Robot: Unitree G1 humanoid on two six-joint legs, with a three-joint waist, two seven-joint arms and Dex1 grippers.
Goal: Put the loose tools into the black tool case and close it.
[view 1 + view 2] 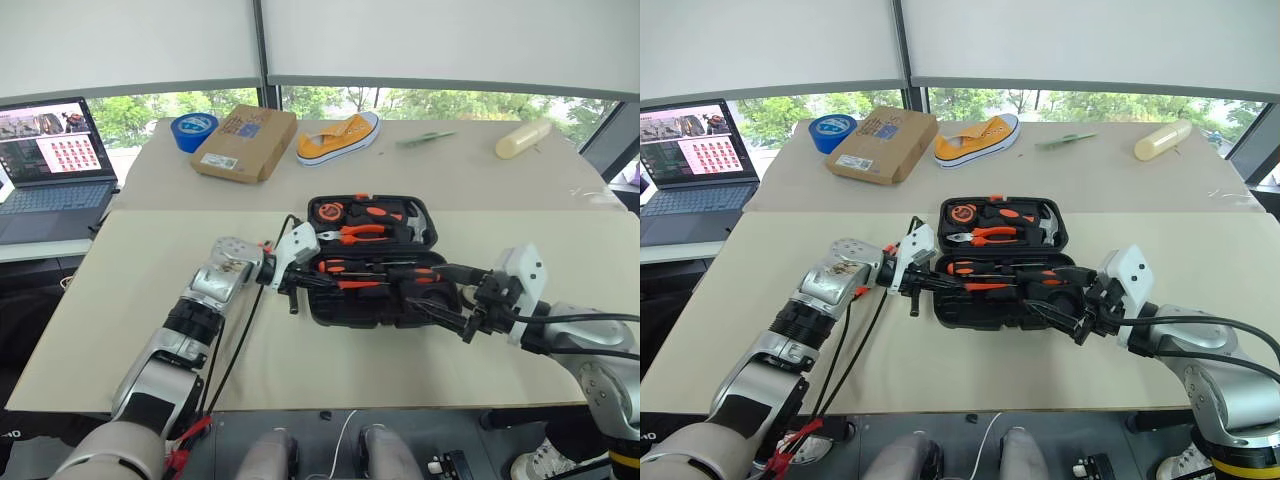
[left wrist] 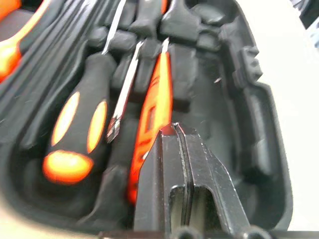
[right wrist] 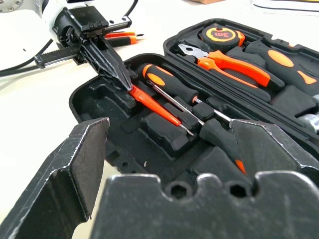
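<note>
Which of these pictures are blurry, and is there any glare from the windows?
Left wrist view: soft, the slim orange tester screwdriver and black tool case smeared. Right wrist view: right gripper's fingers and case sharp. Head views: bright window strip, no glare on the table.

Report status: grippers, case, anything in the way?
Left gripper shut, tips on tester in open case. Right gripper open, empty, at case's near corner. Knife on table beside left gripper.

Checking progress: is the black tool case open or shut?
Open: the black tool case lies spread flat on the table, pliers and screwdrivers showing inside.
</note>
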